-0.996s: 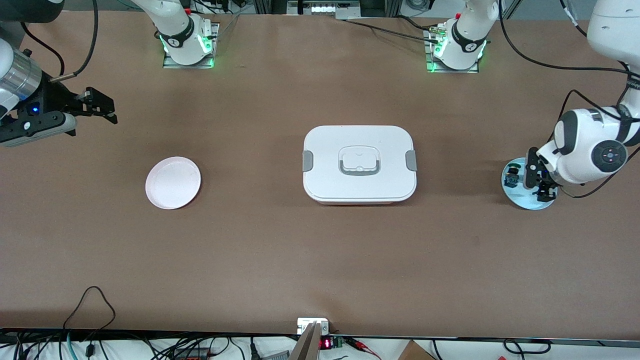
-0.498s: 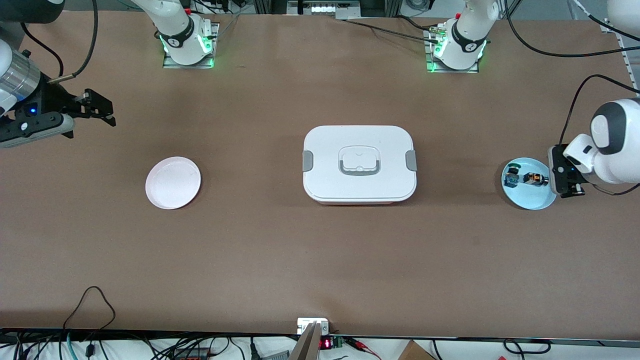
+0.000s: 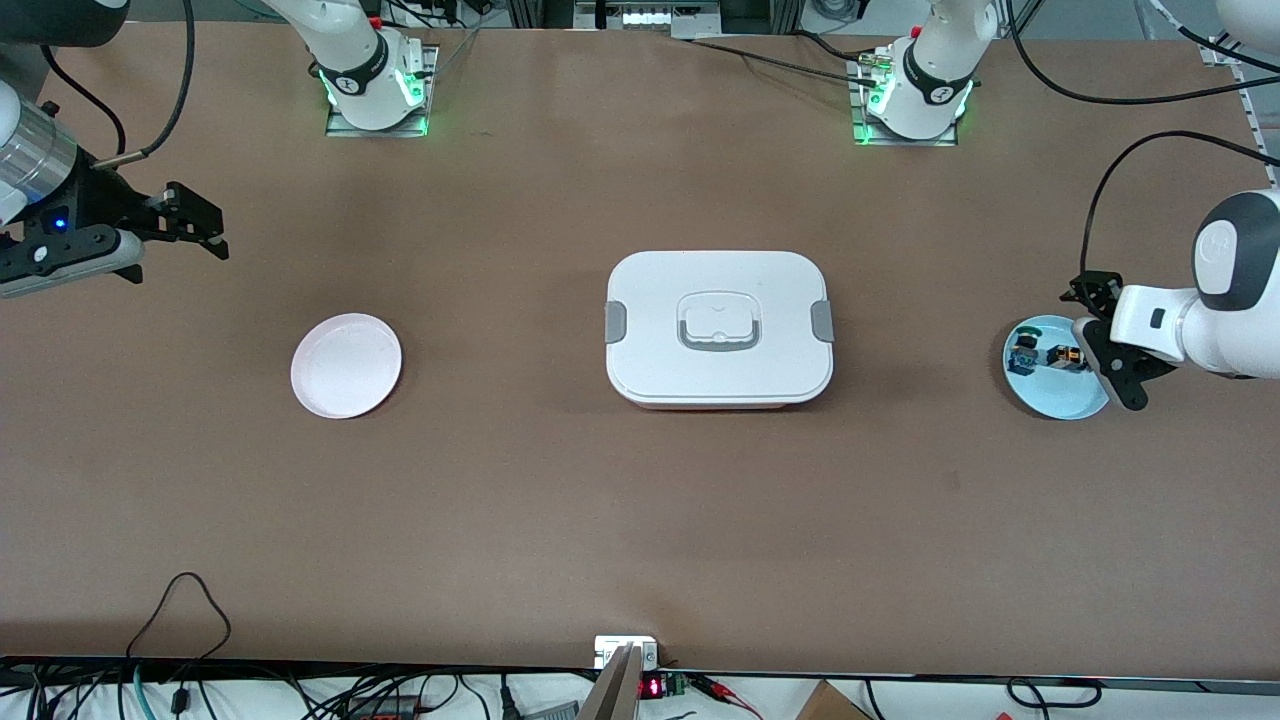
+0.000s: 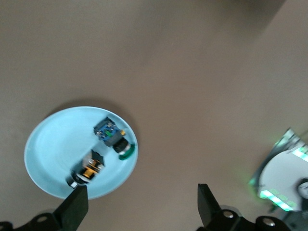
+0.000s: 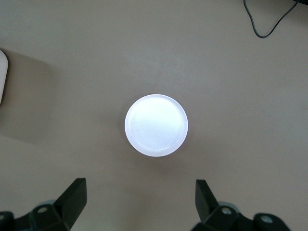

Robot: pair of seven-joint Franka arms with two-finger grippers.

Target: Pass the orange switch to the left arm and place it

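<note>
The orange switch [image 3: 1066,356] lies on a light blue plate [image 3: 1050,398] at the left arm's end of the table, beside a blue-and-green-topped component [image 3: 1022,349]. My left gripper [image 3: 1104,343] is open and empty over the plate's outer edge, beside the switch. In the left wrist view the switch [image 4: 89,171] lies just off one fingertip [image 4: 76,202] of the left gripper [image 4: 142,202]. The white box [image 3: 718,325] stands mid-table. My right gripper [image 3: 195,225] is open and empty above the table at the right arm's end; it also shows in the right wrist view [image 5: 139,192].
A pale pink plate [image 3: 346,365] lies bare between the box and the right arm's end, nearer to the front camera than the right gripper; it shows in the right wrist view [image 5: 156,125]. Cables hang along the table's front edge [image 3: 180,600].
My left gripper has pulled back from directly over the blue plate to its outer edge and turned, uncovering the switch. My right gripper has drifted slightly. The switch has stayed on the plate.
</note>
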